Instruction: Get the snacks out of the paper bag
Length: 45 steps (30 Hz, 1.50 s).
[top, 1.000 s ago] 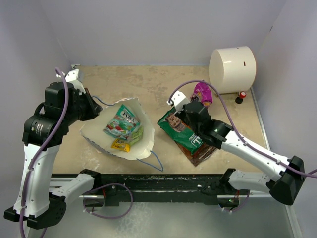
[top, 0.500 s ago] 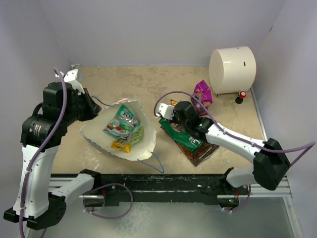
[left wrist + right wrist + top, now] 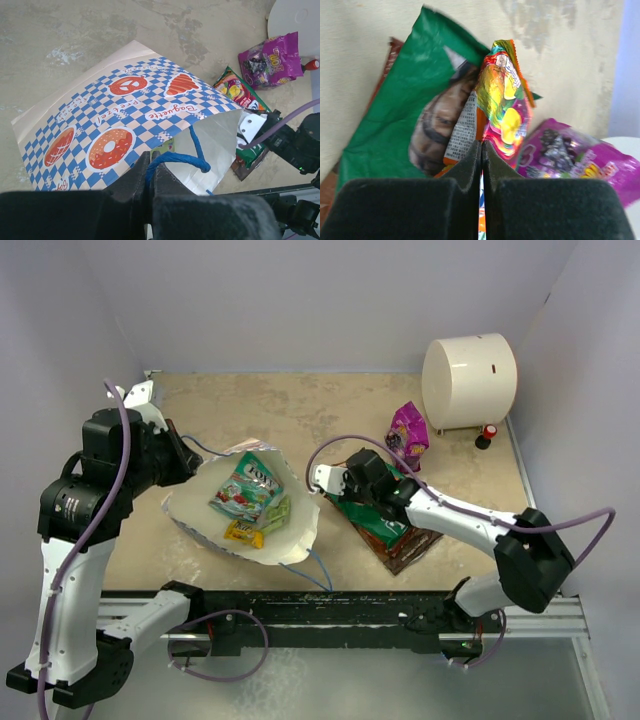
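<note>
Paper bag (image 3: 100,115) lies on its side on the bench (image 3: 300,410), mouth facing the right arm. Left end effector (image 3: 151,169) is clenched on its blue cord handle (image 3: 177,159), which props the mouth open.

Right end effector (image 3: 481,150) is clenched on a small shiny candy pack (image 3: 500,95), pinched across its middle. It sits just off the bag's mouth, over the green packet (image 3: 405,115). I can't tell whether the pack touches that packet.

Already out on the bench: the green packet, a brown packet (image 3: 412,548) under it, and a magenta pouch (image 3: 408,430) further back. Inside the bag: teal packet (image 3: 245,490), pale green pack (image 3: 277,512), yellow pack (image 3: 243,532).

My read on handling:
- **Snacks:** all light, crinkly foil with slick faces and puffy middles. A pinch on the belly would likely slip or crush the contents, so I'd go for the flat sealed edges.
- **Teal packet:** it lies flat on the bag wall, so its seam is the spot to take. The risk is catching the paper underneath with it.
- **Small packs:** they overlap, so one may drag along with the other.
- **Bag:** thin, limp paper. I'd expect it to slide or fold without the cord hold.
</note>
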Each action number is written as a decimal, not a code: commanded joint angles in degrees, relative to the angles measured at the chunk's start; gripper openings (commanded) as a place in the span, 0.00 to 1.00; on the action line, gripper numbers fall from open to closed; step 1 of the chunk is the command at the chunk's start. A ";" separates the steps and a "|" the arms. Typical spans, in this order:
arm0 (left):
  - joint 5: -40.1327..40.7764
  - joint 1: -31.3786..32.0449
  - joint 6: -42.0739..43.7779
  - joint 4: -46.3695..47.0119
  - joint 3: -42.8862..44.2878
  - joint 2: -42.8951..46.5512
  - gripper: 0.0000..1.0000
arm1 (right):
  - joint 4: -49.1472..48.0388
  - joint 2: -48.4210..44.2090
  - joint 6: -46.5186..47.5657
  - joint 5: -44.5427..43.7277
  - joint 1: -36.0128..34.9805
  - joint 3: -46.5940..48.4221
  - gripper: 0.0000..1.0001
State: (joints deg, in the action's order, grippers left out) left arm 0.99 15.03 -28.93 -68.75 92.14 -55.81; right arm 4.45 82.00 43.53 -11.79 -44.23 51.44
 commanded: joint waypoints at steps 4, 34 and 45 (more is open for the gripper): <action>0.35 0.00 -0.85 0.81 1.09 0.46 0.00 | 0.33 2.02 -5.91 6.14 0.08 -0.60 0.00; -8.22 0.00 1.73 4.88 -4.01 3.73 0.00 | -10.57 -19.93 -50.04 20.02 -17.72 7.16 0.73; -19.66 -0.01 0.46 10.82 -7.95 7.09 0.00 | -33.27 4.40 -30.03 -3.47 -28.97 8.40 0.71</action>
State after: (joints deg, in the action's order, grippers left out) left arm -12.84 15.03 -28.36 -63.53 84.40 -49.36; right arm -16.08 79.81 5.87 -2.63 -72.29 58.81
